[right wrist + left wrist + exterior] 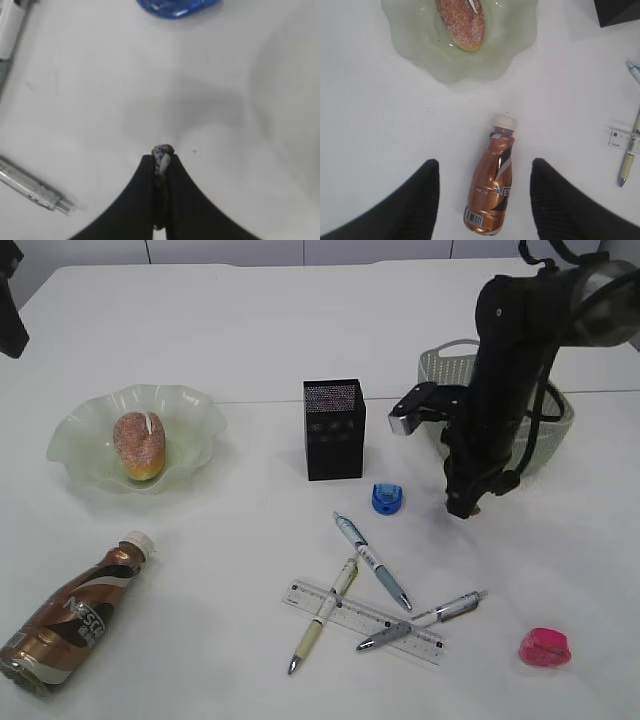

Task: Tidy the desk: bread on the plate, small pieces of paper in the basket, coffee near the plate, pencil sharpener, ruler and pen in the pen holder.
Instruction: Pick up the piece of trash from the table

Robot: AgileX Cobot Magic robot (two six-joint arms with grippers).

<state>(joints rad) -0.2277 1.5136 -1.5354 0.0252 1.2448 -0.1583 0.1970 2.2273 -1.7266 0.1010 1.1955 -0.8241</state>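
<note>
White table (300,320), pale paneled wall (230,250)

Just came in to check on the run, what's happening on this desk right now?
The right end effector is shut on a small scrap of paper pinched at its tips, just above the white table beside the white mesh basket. The left end effector hangs open over the brown coffee bottle lying on its side. The sugared bread sits on the pale green wavy plate. Pens, clear ruler and both sharpeners lie outside the black pen holder.
</note>
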